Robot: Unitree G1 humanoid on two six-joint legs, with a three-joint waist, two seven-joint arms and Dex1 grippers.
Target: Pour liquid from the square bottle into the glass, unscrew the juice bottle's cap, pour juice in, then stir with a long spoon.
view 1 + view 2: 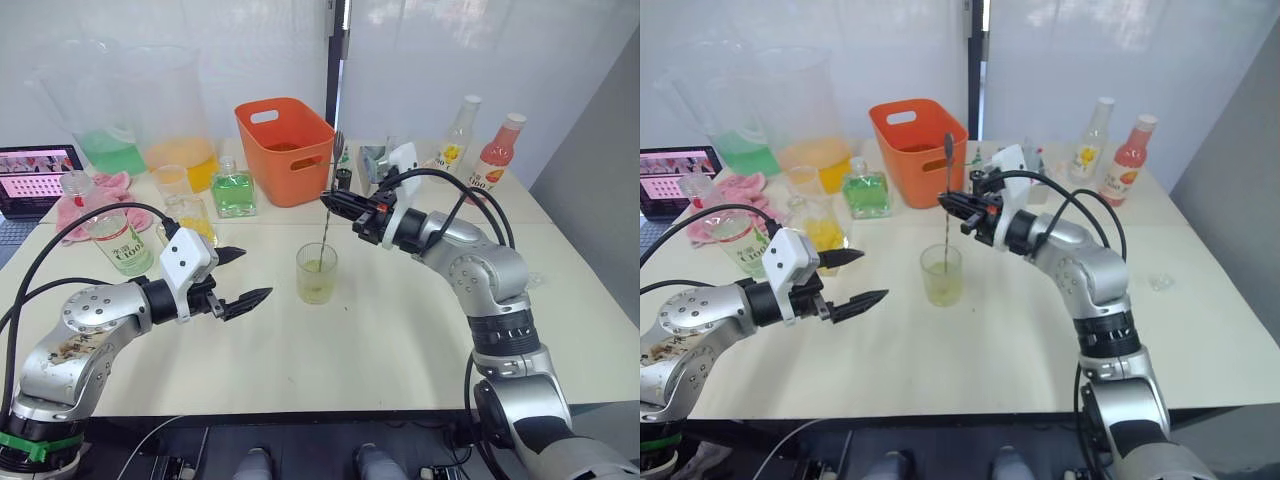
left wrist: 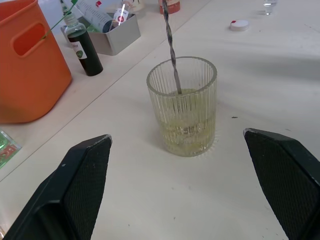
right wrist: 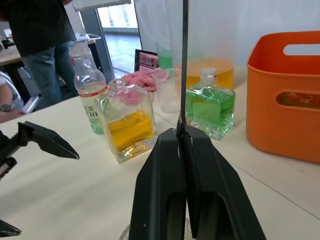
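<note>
The glass (image 1: 317,273) stands upright near the centre of the bench (image 1: 400,340), holding a shallow layer of pale yellow-green liquid. The long spoon (image 1: 945,215) stands nearly vertical with its lower end in the liquid. The right end effector (image 1: 952,203) is clamped on the spoon stem above the glass. The left end effector (image 1: 243,276) hovers beside the glass, fingers spread apart, holding nothing. The juice bottle (image 1: 112,233) stands uncapped behind the left arm.

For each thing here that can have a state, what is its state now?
glass: upright, holds pale liquid at its bottom.
long spoon: upright, lower end in the glass.
right gripper: shut on the long spoon.
left gripper: open, beside the glass.
juice bottle: upright, cap off.
cap: lying on the table.
</note>
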